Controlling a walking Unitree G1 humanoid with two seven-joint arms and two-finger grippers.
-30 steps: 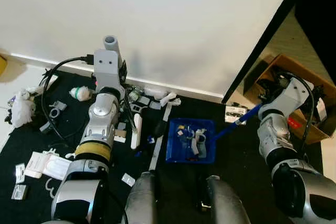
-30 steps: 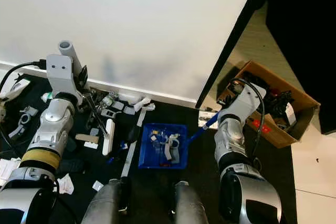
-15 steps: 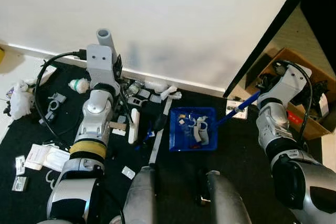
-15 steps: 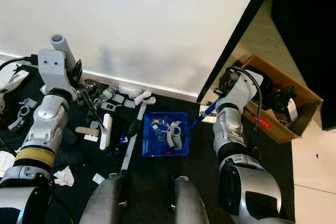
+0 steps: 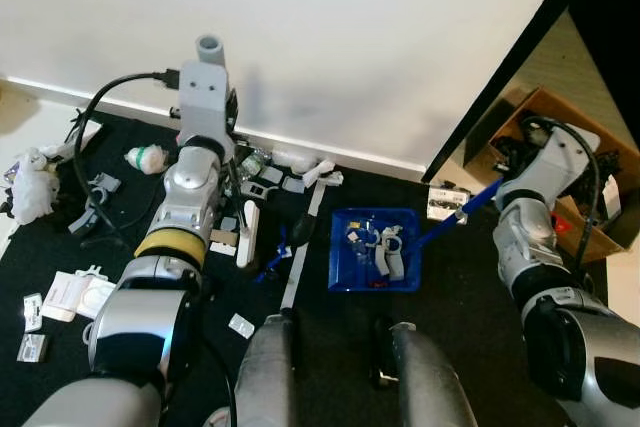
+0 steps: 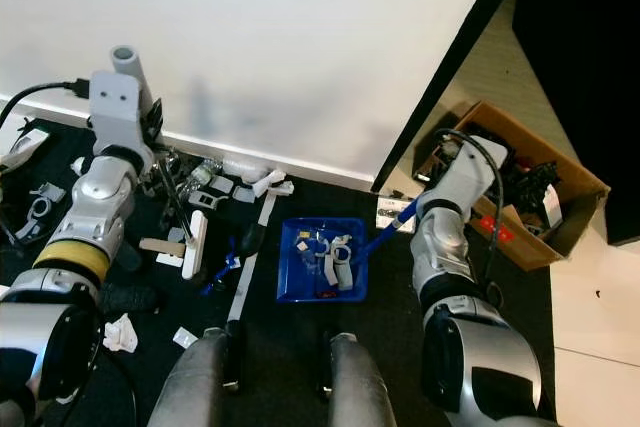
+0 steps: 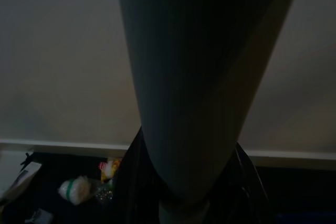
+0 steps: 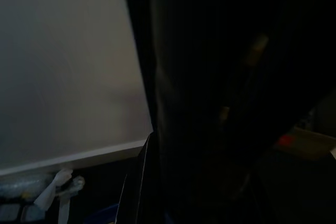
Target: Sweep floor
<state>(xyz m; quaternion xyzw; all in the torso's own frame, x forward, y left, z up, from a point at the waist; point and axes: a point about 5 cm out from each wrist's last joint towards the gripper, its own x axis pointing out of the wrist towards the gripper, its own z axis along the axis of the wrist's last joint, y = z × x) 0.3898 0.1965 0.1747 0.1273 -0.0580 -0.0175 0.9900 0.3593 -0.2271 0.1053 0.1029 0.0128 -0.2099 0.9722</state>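
Note:
A blue dustpan point(image 5: 375, 262) holding several small white and grey scraps lies on the black mat point(image 5: 470, 327) in front of me. Its blue handle point(image 5: 462, 213) runs up and right into my right gripper point(image 5: 503, 185), which is shut on it. My left gripper point(image 5: 228, 132) is near the wall, shut on the grey broom handle point(image 7: 184, 103), whose top point(image 5: 209, 46) sticks up above the wrist. The white broom head point(image 5: 246, 233) rests on the mat among the litter. White and grey litter point(image 5: 292, 171) lies along the skirting board.
An open cardboard box point(image 5: 592, 209) of clutter stands at the right past the dark wall edge. A long white strip point(image 5: 298, 252) lies left of the dustpan. Cables point(image 5: 95, 127), crumpled tissue point(image 5: 24, 195) and packets point(image 5: 70, 292) cover the left of the mat. My legs point(image 5: 270, 372) are at the bottom.
The view has swayed. The dustpan has slid slightly right, away from the white strip, and turned a little. The left arm holds the broom closer to the wall.

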